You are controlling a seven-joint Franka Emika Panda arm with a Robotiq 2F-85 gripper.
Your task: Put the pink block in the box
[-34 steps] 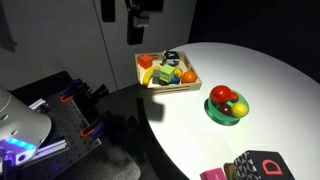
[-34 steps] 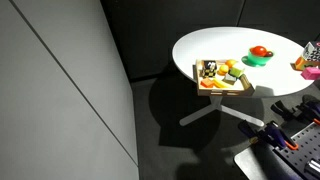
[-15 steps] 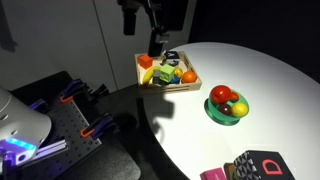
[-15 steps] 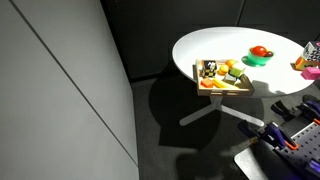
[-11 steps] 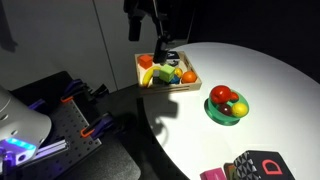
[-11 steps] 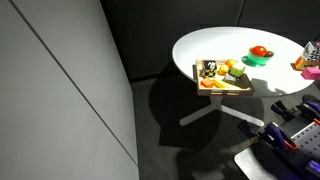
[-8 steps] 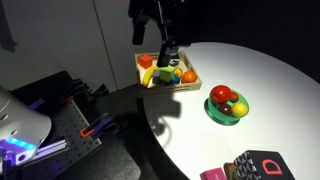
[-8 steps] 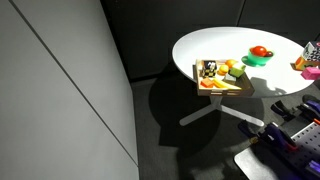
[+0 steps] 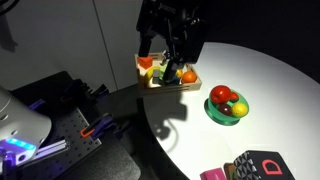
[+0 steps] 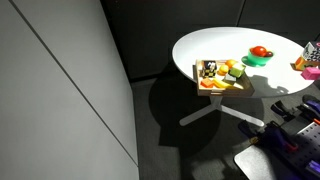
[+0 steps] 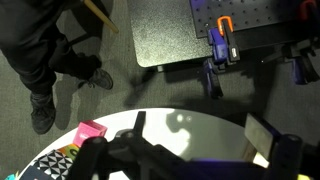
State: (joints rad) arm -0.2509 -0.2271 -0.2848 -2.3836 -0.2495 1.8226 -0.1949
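Observation:
The pink block [image 9: 212, 174] lies at the near edge of the white table [image 9: 270, 80], beside a dark block with a red D [image 9: 260, 164]. It also shows in an exterior view [image 10: 311, 72] and in the wrist view [image 11: 90, 131]. The box [image 9: 190, 84] of light wood stands at the table's far left edge, holding several coloured pieces, and also shows in an exterior view [image 10: 222, 88]. My gripper [image 9: 168, 58] hangs high over the table's left edge, far from the pink block. In the wrist view its fingers [image 11: 215, 140] stand wide apart with nothing between them.
A green bowl [image 9: 215, 115] of fruit stands between the box and the pink block. A dark bench with orange and blue clamps [image 9: 80, 110] lies left of the table, also in the wrist view [image 11: 222, 40]. A grey wall [image 10: 60, 90] stands beside the table.
My arm has come down and to the right a little. The blocks, box and bowl have not moved.

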